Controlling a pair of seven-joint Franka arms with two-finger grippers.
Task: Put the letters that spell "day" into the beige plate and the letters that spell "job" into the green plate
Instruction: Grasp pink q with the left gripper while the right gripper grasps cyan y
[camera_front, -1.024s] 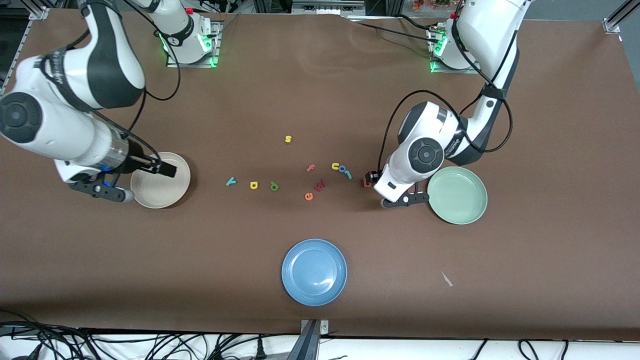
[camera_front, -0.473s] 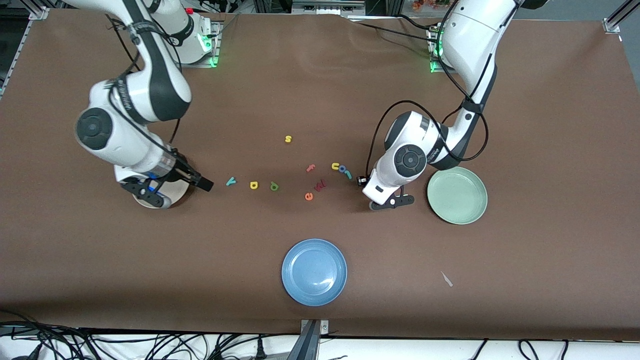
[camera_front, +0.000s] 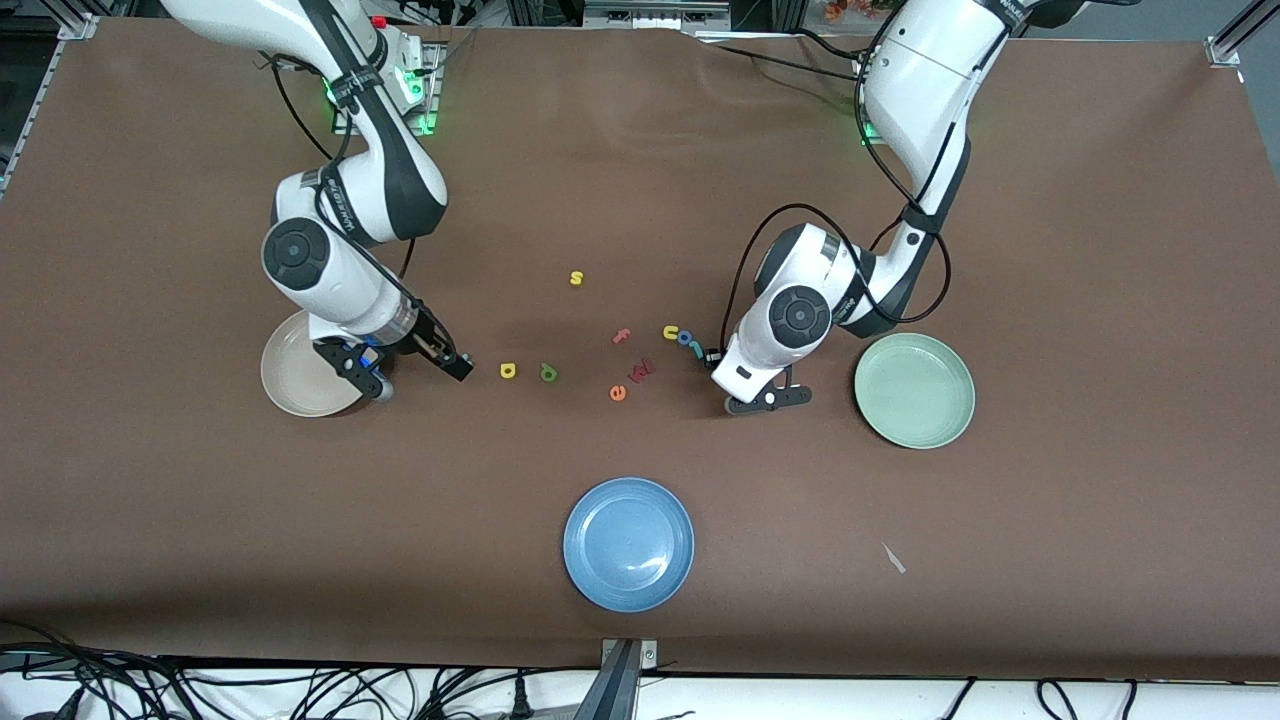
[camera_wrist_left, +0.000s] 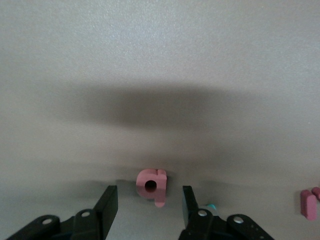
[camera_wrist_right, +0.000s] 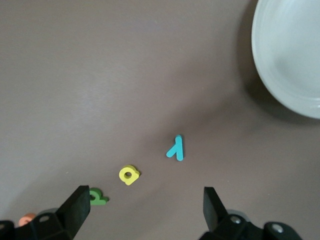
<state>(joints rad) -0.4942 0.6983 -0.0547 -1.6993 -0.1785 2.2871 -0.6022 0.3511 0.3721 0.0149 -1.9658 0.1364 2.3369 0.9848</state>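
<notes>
Slippage is threatening: left pincer (camera_wrist_left: 146, 200), half-spread astride the pink "b" (camera_wrist_left: 151, 184), is risking nudging it mid-desk, while released right pincer (camera_wrist_right: 145, 205) is hovering over the teal "y" (camera_wrist_right: 176, 148)

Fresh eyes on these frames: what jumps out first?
A scatter of tiny toy letters mid-table, ringed by three plates: beige plate at the right arm's end, green plate at the left arm's end, blue plate nearest the front camera. The left gripper straddles a pink "b"; the right gripper, open, hangs over the teal "y".
</notes>
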